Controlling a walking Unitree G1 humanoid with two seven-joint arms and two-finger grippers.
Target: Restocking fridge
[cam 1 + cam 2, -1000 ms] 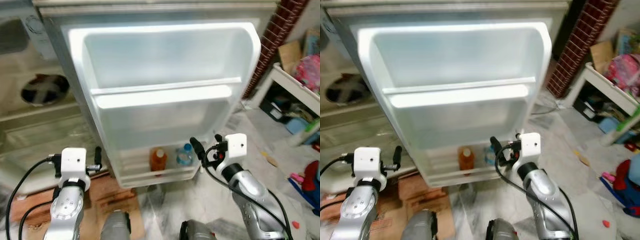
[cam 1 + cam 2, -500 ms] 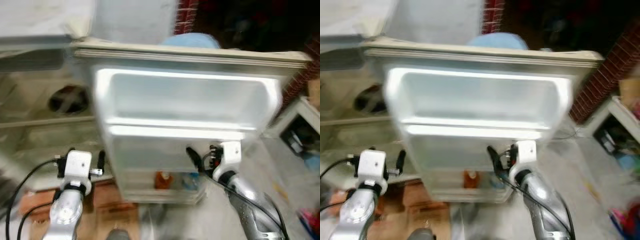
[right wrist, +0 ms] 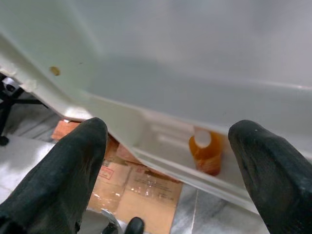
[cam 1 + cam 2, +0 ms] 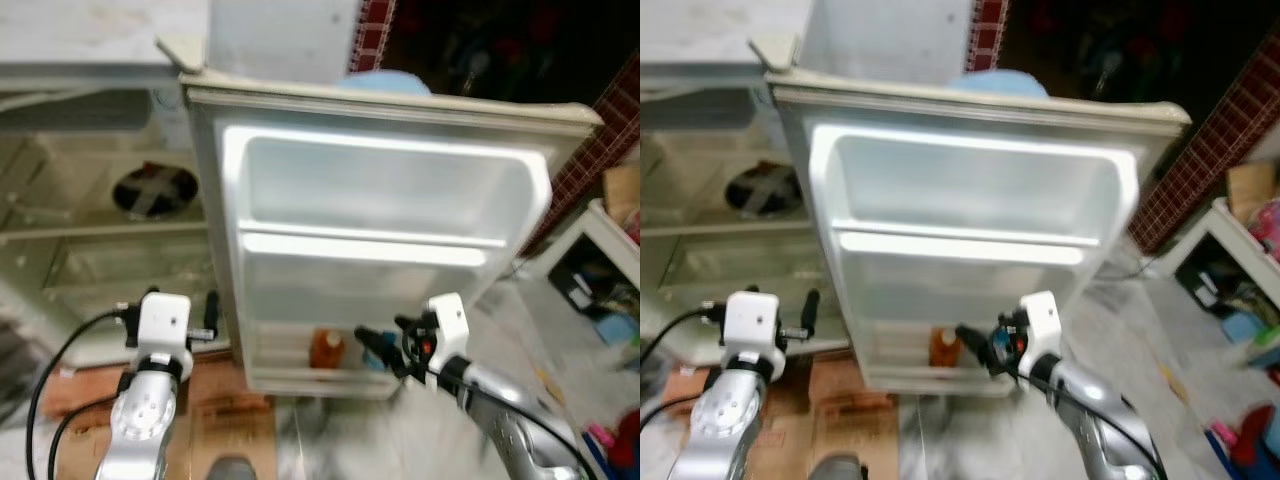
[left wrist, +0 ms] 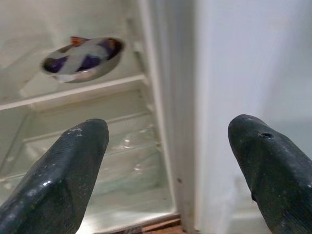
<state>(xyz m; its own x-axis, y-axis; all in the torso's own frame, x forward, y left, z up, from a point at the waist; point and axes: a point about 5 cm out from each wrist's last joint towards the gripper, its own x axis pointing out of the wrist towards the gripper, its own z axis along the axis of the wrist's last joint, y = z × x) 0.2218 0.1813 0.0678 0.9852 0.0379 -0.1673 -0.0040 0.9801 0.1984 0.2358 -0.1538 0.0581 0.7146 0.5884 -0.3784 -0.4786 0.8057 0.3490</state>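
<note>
One orange bottle [image 4: 326, 349] stands upright on the lowest shelf of the open fridge door [image 4: 390, 200]: a squat, amber-coloured thing with a pale cap, seen from my right wrist [image 3: 206, 151] as a rounded body behind the shelf's low white rail. Just beside it, toward my right, sits something blue, half hidden by my right gripper [image 4: 375, 350], too blurred for me to name. The two door shelves above are bare white plastic, brightly lit.

My right gripper hangs close in front of that lowest shelf, its two black fingers [image 3: 58, 175] spread wide with nothing between them. My left gripper [image 4: 211, 312] is raised near the door's hinge edge, beside the fridge's interior; its fingers [image 5: 53, 175] are likewise spread, holding nothing.

Past the door's edge, inside the fridge, a metal bowl [image 5: 83, 59] holding something dark and pale rests on a glass shelf [image 5: 73, 92], with a clear drawer below it. Brown cardboard [image 4: 215, 400] lies on the floor under the door, and marble floor [image 4: 1160, 340] stretches to my right toward a white rack [image 4: 605, 240] of clutter.
</note>
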